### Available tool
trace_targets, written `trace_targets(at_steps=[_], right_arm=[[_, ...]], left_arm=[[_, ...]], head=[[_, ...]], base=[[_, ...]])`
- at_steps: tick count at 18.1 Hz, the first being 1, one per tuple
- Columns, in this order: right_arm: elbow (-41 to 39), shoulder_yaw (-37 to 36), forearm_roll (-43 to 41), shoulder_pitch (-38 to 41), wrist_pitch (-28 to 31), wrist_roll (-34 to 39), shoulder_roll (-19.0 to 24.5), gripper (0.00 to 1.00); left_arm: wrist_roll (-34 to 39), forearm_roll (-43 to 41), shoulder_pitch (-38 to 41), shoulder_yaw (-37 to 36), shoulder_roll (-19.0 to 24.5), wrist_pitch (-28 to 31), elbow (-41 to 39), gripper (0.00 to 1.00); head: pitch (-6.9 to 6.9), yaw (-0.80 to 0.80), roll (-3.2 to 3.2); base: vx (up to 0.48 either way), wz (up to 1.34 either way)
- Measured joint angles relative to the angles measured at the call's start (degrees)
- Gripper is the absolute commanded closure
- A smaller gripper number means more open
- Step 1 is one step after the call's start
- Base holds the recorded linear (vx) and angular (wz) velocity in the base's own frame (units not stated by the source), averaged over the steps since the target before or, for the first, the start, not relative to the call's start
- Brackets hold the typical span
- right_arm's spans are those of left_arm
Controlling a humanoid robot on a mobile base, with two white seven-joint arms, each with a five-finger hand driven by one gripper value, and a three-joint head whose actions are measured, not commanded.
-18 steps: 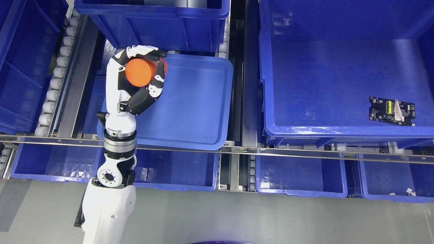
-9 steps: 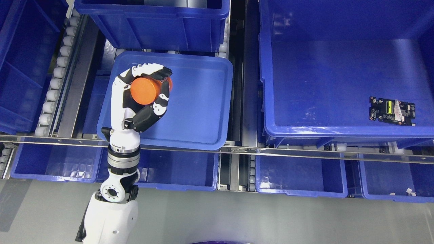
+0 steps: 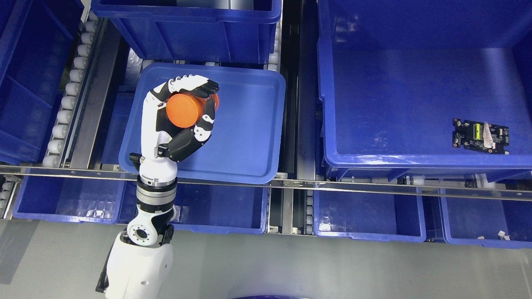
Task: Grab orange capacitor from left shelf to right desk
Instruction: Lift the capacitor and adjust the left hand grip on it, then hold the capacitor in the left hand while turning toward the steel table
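Grab is done: left hand (image 3: 183,120) has fingers curled tight round the orange capacitor (image 3: 185,110), held over the shallow blue tray (image 3: 249,124) at centre-left of frame, w/ the carry across to the right side and the set-down not yet done, no right arm in view

Tray (image 3: 249,137) floor right of robot hand (image 3: 183,120) bare; upper bin (image 3: 187,37) crowds tray's far edge.
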Motion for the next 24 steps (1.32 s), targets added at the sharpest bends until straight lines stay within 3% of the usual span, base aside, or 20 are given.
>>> trace_targets(at_steps=[24], right_arm=[[0.0, 0.0, 0.0, 0.0, 0.0, 0.0, 0.0, 0.0]], left_arm=[[1.39, 1.45, 0.21, -3.08, -0.01, 8.7, -0.55, 0.99]], head=[[0.0, 0.0, 0.0]], base=[[0.0, 0.0]])
